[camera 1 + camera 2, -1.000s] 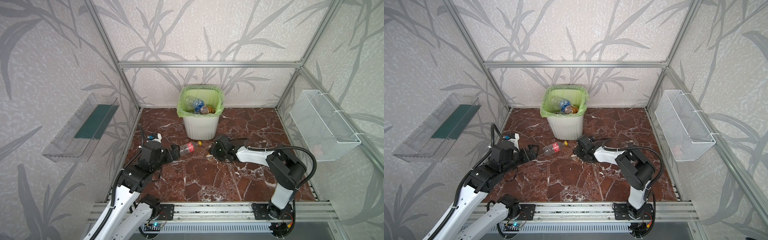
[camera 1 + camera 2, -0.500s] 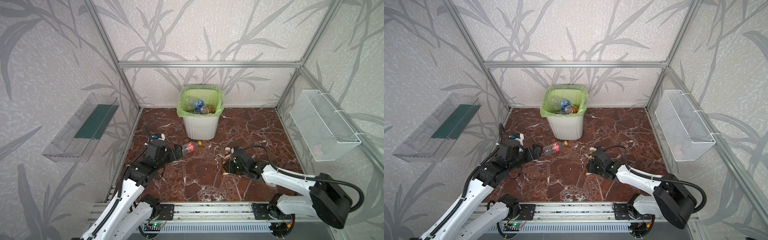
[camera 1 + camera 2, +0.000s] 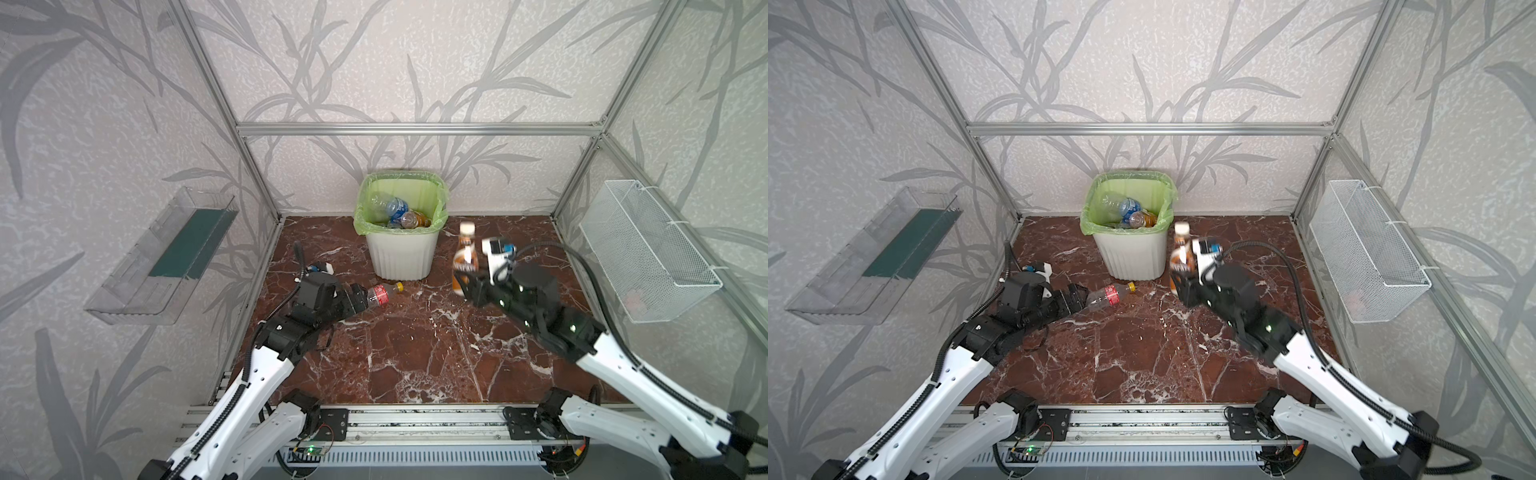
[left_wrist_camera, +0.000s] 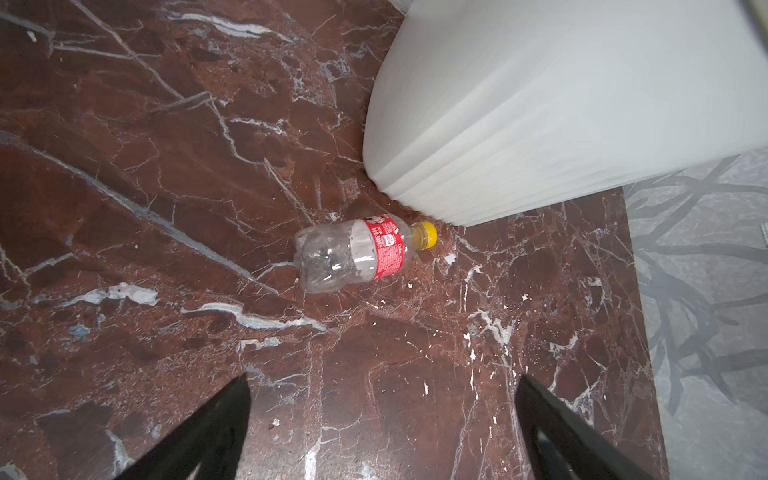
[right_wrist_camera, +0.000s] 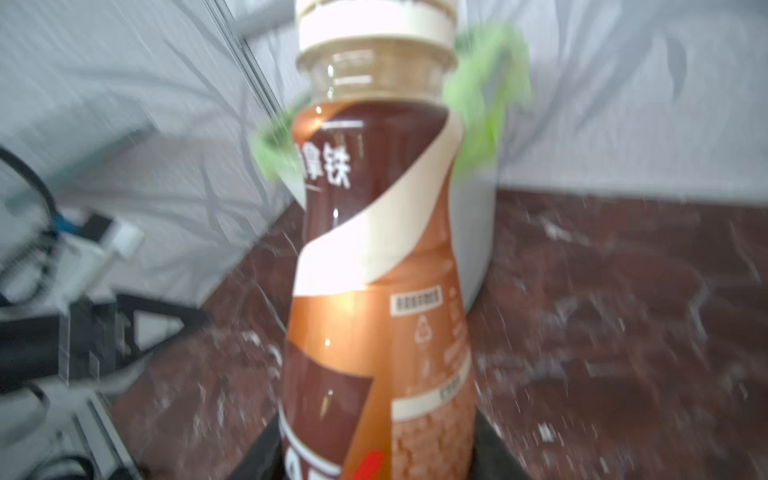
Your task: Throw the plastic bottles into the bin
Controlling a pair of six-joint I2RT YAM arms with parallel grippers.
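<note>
The white ribbed bin (image 3: 401, 257) (image 3: 1129, 262), lined with a green bag, stands at the back and holds several plastic bottles (image 3: 400, 211). My right gripper (image 3: 467, 286) (image 3: 1183, 286) (image 5: 376, 449) is shut on the base of a brown-labelled bottle (image 3: 465, 257) (image 3: 1182, 257) (image 5: 374, 270) with a white cap. It holds the bottle upright just right of the bin. A clear red-labelled bottle (image 3: 379, 293) (image 3: 1111, 296) (image 4: 357, 251) with a yellow cap lies on the floor by the bin's front left corner. My left gripper (image 3: 356, 300) (image 3: 1077, 301) (image 4: 382, 382) is open well above the floor, not yet down at its base.
A white wire-mesh basket (image 3: 648, 253) hangs on the right wall and a clear plastic tray (image 3: 162, 253) on the left wall. Aluminium frame posts stand at the back corners. The red marble floor (image 3: 415, 353) ends at the front rail (image 3: 415, 419).
My right arm has lifted the brown-labelled bottle off the floor and swung it up beside the bin. My left gripper has edged closer to the red-labelled bottle.
</note>
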